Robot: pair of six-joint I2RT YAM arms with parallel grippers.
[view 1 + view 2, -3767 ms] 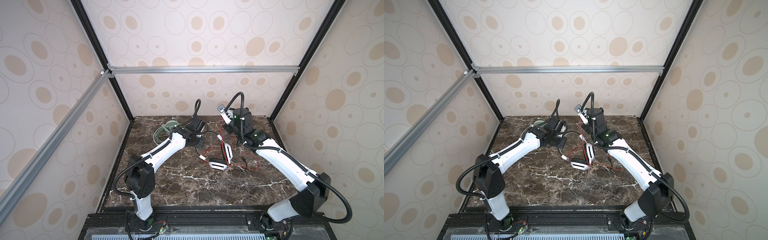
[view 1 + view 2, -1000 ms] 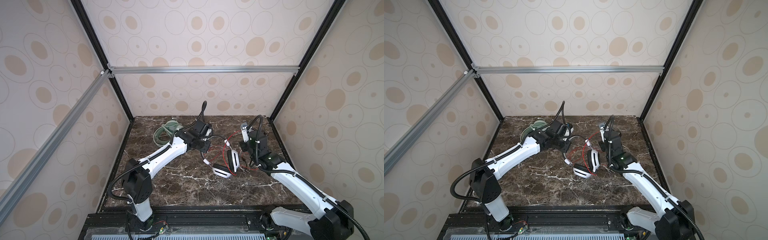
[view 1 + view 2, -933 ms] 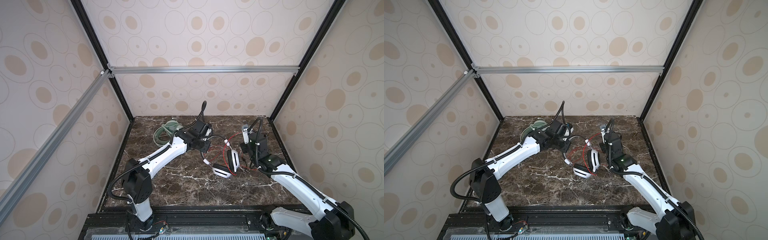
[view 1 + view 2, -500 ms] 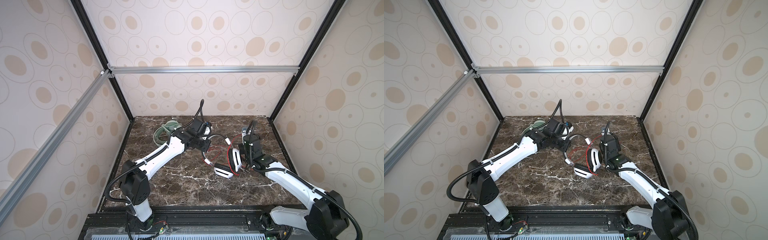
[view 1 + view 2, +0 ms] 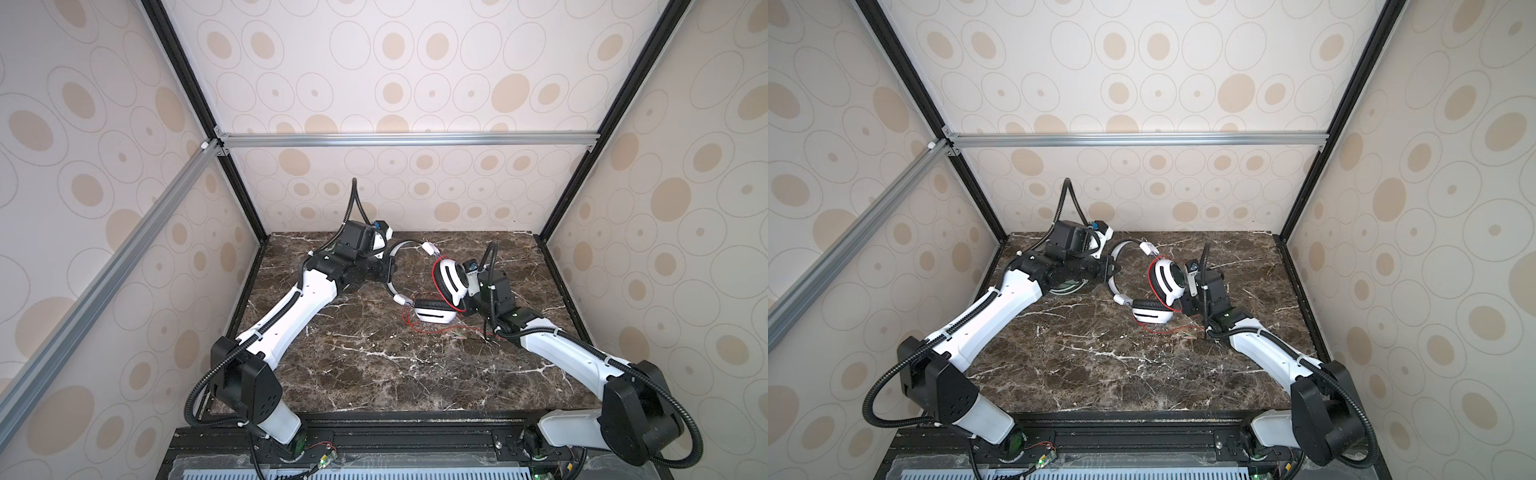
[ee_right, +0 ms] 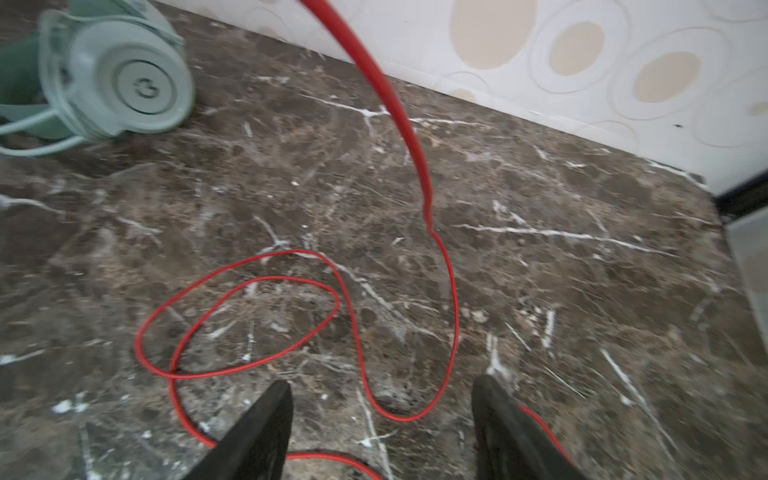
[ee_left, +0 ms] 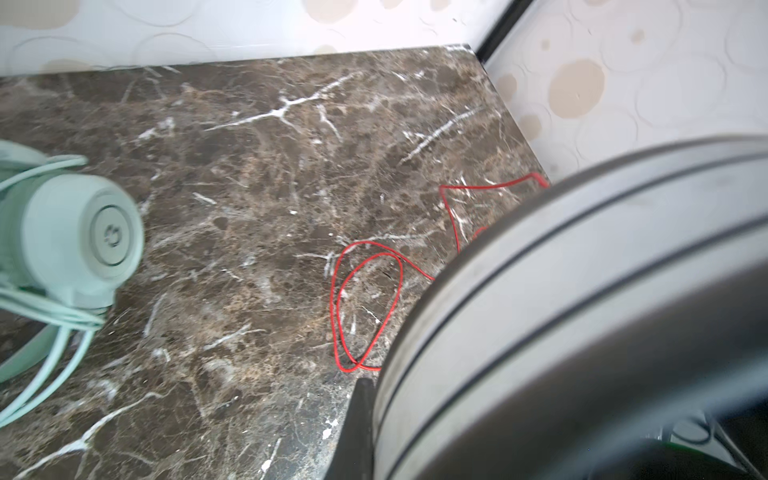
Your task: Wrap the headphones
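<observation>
The right pincer (image 6: 382, 384) has just released the red cable (image 6: 453, 299). The left pincer (image 5: 384, 268) grasps the white-and-black headset (image 5: 451, 282) by its headband (image 5: 402, 244). Wrapping appears unfinished.

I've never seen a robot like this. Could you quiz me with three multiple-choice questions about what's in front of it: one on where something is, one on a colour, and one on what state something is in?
1. Where on the brown marble table does the all mint-green over-ear headset lie?
A. At the front edge
B. At the far side, close to the back wall
C. In the front right corner

2. What colour is the thin cable of the white-and-black over-ear headset?
A. Green
B. Blue
C. Red

3. How do the jaws of the right gripper stand?
A. Apart, clamping nothing
B. Shut on an earcup
C. Shut on a plug

Answers:
1 B: the right wrist view shows it just in front of the wall.
2 C: red loops lie on the marble.
3 A: both black jaws stand wide, with only marble and loose cable between them.
</observation>
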